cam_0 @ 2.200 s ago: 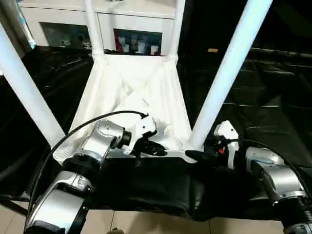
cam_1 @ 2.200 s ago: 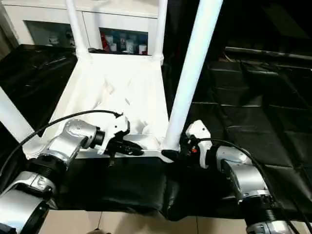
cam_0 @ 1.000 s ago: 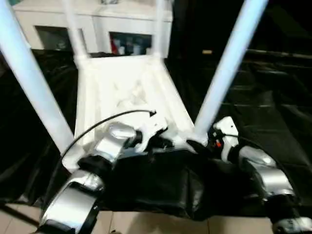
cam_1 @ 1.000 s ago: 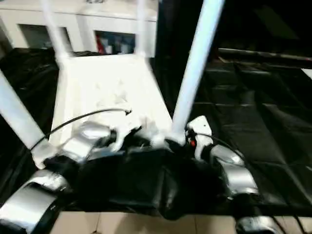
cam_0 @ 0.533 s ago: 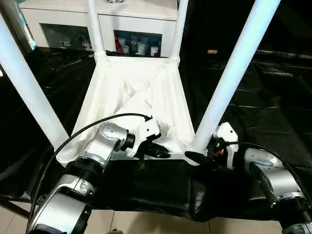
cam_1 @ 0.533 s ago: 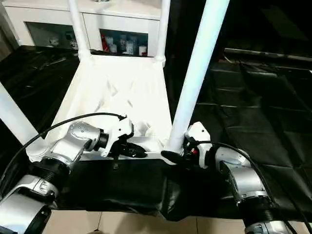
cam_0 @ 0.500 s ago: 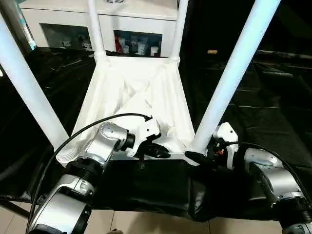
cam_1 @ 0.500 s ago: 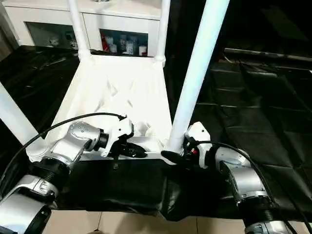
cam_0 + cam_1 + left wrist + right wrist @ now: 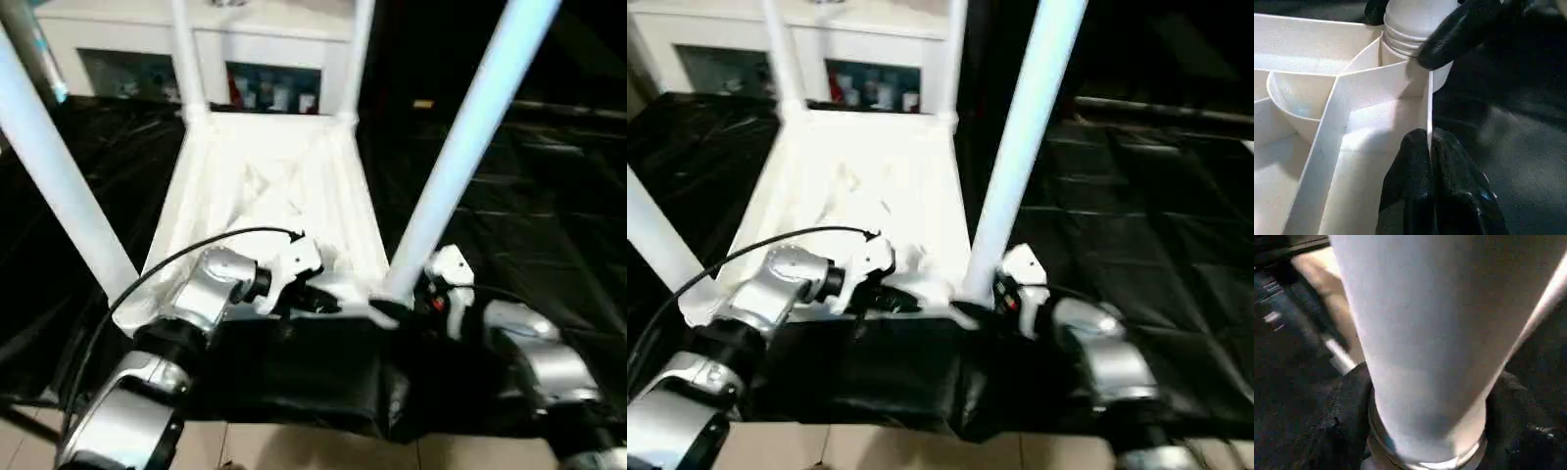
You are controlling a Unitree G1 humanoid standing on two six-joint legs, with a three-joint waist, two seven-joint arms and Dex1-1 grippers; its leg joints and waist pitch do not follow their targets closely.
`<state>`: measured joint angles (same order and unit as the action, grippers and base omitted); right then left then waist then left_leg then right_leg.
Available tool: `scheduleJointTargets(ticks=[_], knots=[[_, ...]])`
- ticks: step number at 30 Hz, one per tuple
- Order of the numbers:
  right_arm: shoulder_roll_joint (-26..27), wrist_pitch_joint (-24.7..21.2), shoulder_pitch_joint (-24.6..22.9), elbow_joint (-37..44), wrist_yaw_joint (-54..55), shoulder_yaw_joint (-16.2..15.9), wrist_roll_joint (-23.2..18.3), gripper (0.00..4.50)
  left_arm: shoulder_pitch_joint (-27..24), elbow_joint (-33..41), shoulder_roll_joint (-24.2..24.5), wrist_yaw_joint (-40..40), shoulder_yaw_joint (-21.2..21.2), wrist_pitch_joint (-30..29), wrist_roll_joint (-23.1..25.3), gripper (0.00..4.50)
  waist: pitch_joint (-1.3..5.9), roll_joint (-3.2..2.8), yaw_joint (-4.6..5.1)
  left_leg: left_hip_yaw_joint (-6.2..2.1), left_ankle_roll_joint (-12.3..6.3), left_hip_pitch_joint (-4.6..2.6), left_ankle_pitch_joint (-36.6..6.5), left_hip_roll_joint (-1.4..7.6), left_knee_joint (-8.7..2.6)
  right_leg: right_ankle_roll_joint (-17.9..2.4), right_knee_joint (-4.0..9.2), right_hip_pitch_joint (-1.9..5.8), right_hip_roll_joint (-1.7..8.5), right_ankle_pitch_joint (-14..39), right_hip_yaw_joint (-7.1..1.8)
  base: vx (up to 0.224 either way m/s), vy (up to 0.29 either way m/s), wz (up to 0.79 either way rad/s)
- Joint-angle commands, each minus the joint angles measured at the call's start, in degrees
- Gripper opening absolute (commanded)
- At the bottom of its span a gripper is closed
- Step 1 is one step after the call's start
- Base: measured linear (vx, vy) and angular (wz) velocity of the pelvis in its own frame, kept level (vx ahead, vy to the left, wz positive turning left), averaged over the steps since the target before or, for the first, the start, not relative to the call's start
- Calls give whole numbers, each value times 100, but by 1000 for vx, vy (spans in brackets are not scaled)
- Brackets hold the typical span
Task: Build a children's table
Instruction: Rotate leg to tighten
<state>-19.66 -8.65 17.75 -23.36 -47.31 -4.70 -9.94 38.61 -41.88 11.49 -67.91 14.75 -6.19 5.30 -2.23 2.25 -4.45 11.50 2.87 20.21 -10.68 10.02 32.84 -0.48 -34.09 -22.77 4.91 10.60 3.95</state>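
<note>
the children's table is lying upside down in the middle of the frame on a surface draped in black sheeting, ribbed underside up, with four white legs standing in its corner sockets. at the lower middle, the left gripper is pinching the thin near rim wall, jaws pressed together on it. at the lower right, the right gripper is straddling the base of the near right leg, a black finger on each side; whether it is clamping, i cannot tell. a white cabinet is standing along the top edge.
</note>
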Motion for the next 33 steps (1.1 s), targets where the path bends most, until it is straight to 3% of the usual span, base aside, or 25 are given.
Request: scheduleJointTargets(ticks=[1, 3, 4, 7, 9, 10, 13, 14, 15, 16, 18, 19, 21, 25, 28, 33], knots=[[136, -214, 39, -405, 668, 118, 231, 275, -21, -188, -323, 220, -52, 29, -170, 0, 233, 104, 17, -184, -260, -8, -1435, 332, -389, -831, 553, 212, 437, 2524, -258, 0, 0, 0], [664, -274, 250, -795, 1847, 496, 182, 274, 259, -603, -674, 1212, -170, -59, -5, 0, 221, 83, 66, -197, -155, -63, -1683, 317, -390, -697, 620, 152, 445, 2986, -254, 0, 0, 0], [664, -274, 250, -795, 1847, 496, 182, 274, 259, -603, -674, 1212, -170, -59, -5, 0, 232, 93, 108, -216, -97, -53, -1724, 316, -395, -670, 619, 165, 445, 3054, -243, 0, 0, 0], [1099, -328, 460, -1051, 2737, 735, 135, 274, 477, -876, -1007, 2022, -322, -198, 17, 0, 238, 68, 123, -210, -112, -49, -1698, 317, -393, -679, 620, 152, 439, 2882, -260, 0, 0, 0], [1452, -365, 698, -1305, 3341, 841, 129, 274, 618, -1035, -1263, 2503, -373, -240, 18, 0, 267, 65, 129, -206, -127, -35, -1566, 318, -397, -778, 580, 169, 427, 2504, -264, 0, 0, 0], [1503, -336, 736, -1340, 3401, 809, 165, 274, 633, -1051, -1300, 2556, -370, -246, 22, 0, 270, 36, 125, -202, -126, -31, -1523, 314, -396, -807, 568, 178, 426, 2370, -271, 0, 0, 0], [1613, -185, 826, -1392, 3330, 406, 530, 274, 689, -1130, -1394, 2733, -377, -147, 69, 0, 297, 60, 109, -163, -264, 2, -1175, 299, -355, -1007, 486, 222, 411, 1524, -284, 0, 0, 0], [1674, -74, 864, -1437, 3309, 286, 672, 329, 728, -1218, -1434, 2764, -406, -57, 56, 0, 303, 64, 99, -153, -357, 12, -1035, 289, -346, -1058, 467, 248, 414, 1328, -281, 0, 0, 0], [1674, -74, 864, -1437, 3309, 286, 672, 343, 728, -1218, -1434, 2764, -406, -57, 56, 0, 299, 70, 96, -148, -422, 19, -977, 279, -338, -1073, 469, 259, 416, 1289, -278, 0, 0, 0], [1755, -40, 864, -1373, 3229, 392, 512, 343, 706, -1218, -1390, 2669, -374, -6, 63, 0, 297, 100, 92, -141, -458, 20, -971, 276, -333, -1067, 476, 262, 418, 1324, -276, 0, 0, 0], [1715, 7, 866, -1344, 3076, 404, 449, 349, 678, -1206, -1327, 2552, -357, 38, 37, 0, 274, 85, 83, -154, -475, 3, -1126, 291, -353, -974, 522, 243, 433, 1827, -266, 0, 0, 0], [1715, 7, 866, -1344, 3076, 404, 449, 378, 678, -1206, -1327, 2552, -357, 38, 37, 0, 272, 77, 88, -160, -458, 2, -1174, 296, -360, -950, 530, 241, 434, 1921, -266, 0, 0, 0], [1566, 140, 852, -1308, 2838, 305, 511, 387, 648, -1190, -1241, 2362, -317, 157, -6, 0, 270, 84, 105, -172, -415, 7, -1280, 307, -377, -915, 532, 237, 425, 2028, -265, 0, 0, 0], [1126, 225, 690, -1022, 2058, 177, 564, 395, 539, -1058, -1025, 1820, -266, 257, -46, 0, 280, 72, 109, -168, -478, 21, -1197, 311, -364, -969, 504, 258, 428, 1749, -277, 0, 0, 0], [554, 286, 425, -594, 1145, 62, 473, 395, 346, -854, -736, 985, -163, 449, -152, 0, 265, 80, 89, -158, -585, 19, -1206, 311, -358, -984, 515, 270, 426, 1756, -274, 0, 0, 0], [-36, 371, 151, -184, 216, 44, 240, 395, 130, -471, -361, -171, -35, 470, -391, 0, 255, 44, 49, -153, -562, -13, -1295, 351, -369, -1080, 517, 219, 434, 1882, -289, 0, 0, 0]])
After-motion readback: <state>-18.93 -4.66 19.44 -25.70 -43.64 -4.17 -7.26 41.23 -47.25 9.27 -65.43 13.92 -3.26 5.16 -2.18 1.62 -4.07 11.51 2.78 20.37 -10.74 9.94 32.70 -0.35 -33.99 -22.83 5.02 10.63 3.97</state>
